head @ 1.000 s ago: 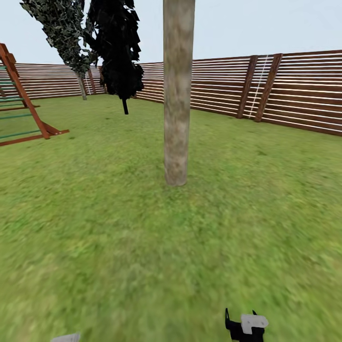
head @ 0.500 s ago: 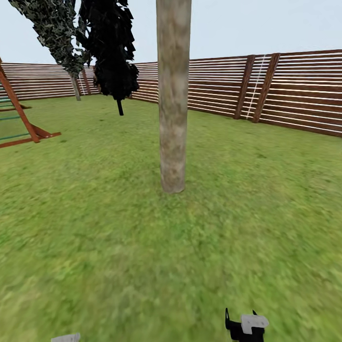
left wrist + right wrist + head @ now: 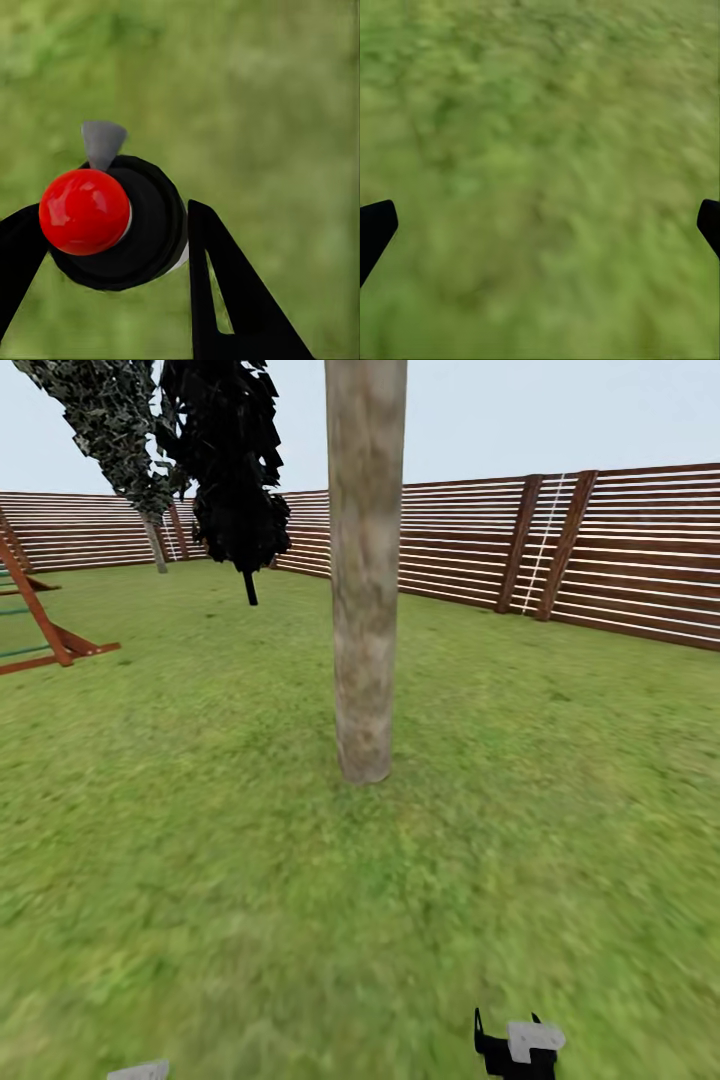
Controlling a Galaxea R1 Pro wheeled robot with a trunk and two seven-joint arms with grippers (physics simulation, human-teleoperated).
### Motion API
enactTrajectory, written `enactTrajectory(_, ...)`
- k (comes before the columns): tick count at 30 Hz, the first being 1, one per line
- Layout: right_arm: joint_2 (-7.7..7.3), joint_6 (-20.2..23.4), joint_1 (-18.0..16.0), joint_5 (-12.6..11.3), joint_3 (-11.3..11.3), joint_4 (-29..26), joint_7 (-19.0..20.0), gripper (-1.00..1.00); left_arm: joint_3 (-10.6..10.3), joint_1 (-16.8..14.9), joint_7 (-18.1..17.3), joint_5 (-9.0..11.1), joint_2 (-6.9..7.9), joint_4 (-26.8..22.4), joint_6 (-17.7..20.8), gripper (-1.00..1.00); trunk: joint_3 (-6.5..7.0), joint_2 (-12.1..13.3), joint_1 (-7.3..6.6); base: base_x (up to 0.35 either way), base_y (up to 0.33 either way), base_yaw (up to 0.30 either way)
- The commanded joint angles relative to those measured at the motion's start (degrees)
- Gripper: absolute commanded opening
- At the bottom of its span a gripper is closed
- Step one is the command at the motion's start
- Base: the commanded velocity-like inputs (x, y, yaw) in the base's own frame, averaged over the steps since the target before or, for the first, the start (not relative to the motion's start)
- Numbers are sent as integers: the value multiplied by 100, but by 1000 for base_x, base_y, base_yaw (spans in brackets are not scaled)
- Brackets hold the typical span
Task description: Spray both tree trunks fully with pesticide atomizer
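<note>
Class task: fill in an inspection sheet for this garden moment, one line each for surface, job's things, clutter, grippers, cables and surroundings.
Surface: green grass lawn.
Job's things: mottled tree trunk standing upright ahead; pesticide atomizer, black with a red cap, between the left gripper's fingers.
Clutter: nothing seen.
Grippers: left gripper shut on the atomizer; right gripper open over grass.
Cables: nothing seen.
Surroundings: brown slatted fence, dark conifers, red wooden frame.

A thick mottled beige-grey tree trunk (image 3: 364,570) stands upright on rough green grass floor (image 3: 200,840); the black red-knobbed atomizer (image 3: 112,221) sits, apparently gripped, in the left tool (image 3: 105,240).
</note>
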Motion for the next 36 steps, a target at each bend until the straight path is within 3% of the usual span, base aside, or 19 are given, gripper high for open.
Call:
enactTrajectory(1, 0, 0, 0, 0, 0, 5, 0, 100, 2, -1, -1, 0, 0, 0, 1, -100, 0, 0, 0, 339, 0, 0)
enactTrajectory(14, 0, 0, 0, 0, 0, 8, 0, 100, 2, -1, 3, 1, 0, 0, -5, -100, 0, 0, 0, 339, 0, -151)
enactTrajectory(36, 20, 0, 0, -3, 0, 8, -7, 100, 6, -2, 0, 3, 20, 0, -5, -100, 0, 0, 0, 339, 0, -3)
